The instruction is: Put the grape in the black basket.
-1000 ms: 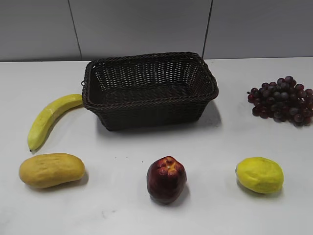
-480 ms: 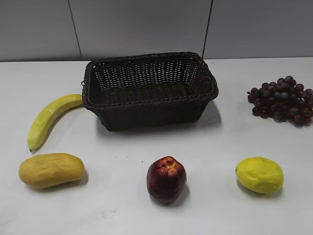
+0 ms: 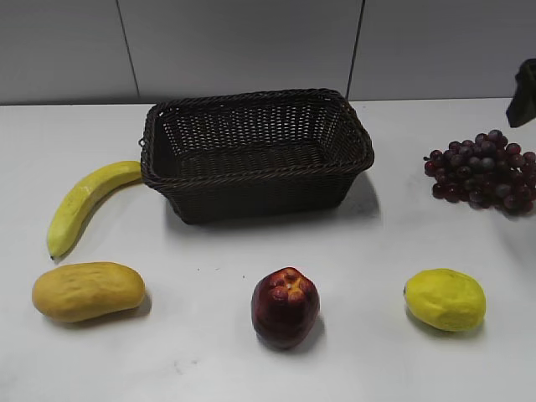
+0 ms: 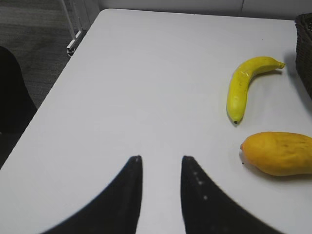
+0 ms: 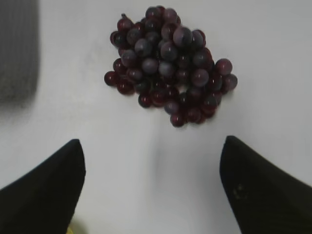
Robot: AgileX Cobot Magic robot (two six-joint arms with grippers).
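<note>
Grape (image 3: 483, 171) lying on the worktop (image 3: 394, 234), well right of the empty basket (image 3: 256, 152). Right end effector (image 5: 151, 165) above the grape, fingers wide apart (nothing held); left end effector (image 4: 160, 168) slightly parted, high over bare worktop.

The grape (image 5: 168, 63) lies on the white counter (image 5: 273, 58), a loose bunch of dark purple-red berries. The right end effector (image 5: 152, 183) hangs above and short of it, fingers (image 5: 44, 195) spread wide, touching nothing. A dark blur sits at the left edge.
</note>
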